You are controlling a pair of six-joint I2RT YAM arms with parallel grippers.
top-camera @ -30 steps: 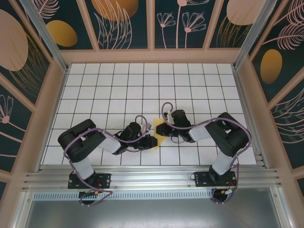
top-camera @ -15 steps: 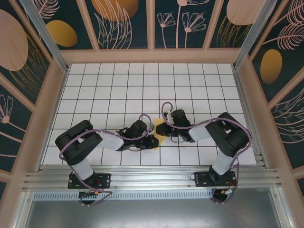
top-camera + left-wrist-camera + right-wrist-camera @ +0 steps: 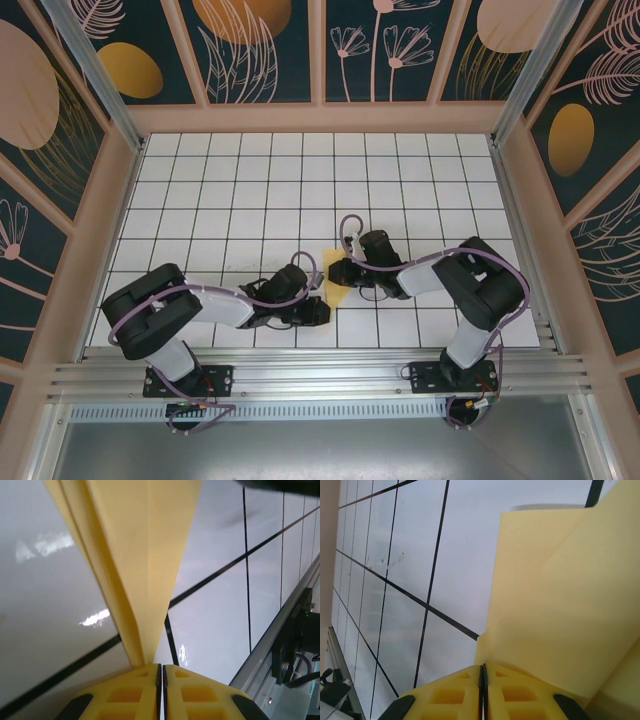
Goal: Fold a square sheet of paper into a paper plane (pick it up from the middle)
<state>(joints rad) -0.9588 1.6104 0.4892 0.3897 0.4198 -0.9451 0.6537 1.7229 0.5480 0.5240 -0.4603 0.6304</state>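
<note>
The yellow sheet of paper [image 3: 337, 291] lies flat on the white tiles between my two grippers, folded into a narrow pointed shape. In the left wrist view the paper [image 3: 145, 555] tapers to a tip that meets my left gripper [image 3: 161, 667], whose jaws are shut. From above, the left gripper [image 3: 322, 312] sits at the paper's near end. My right gripper [image 3: 333, 270] rests on the far end, jaws shut. In the right wrist view the paper [image 3: 560, 595] runs under the right gripper [image 3: 483, 669], with a diagonal fold line across it.
The white gridded table [image 3: 230, 190] stretches back and to both sides. A metal rail [image 3: 320, 375] runs along the near edge, close behind the left gripper. Patterned walls [image 3: 320, 60] enclose the table.
My left gripper has slid toward the near edge along the paper. The right gripper has stayed where it was.
</note>
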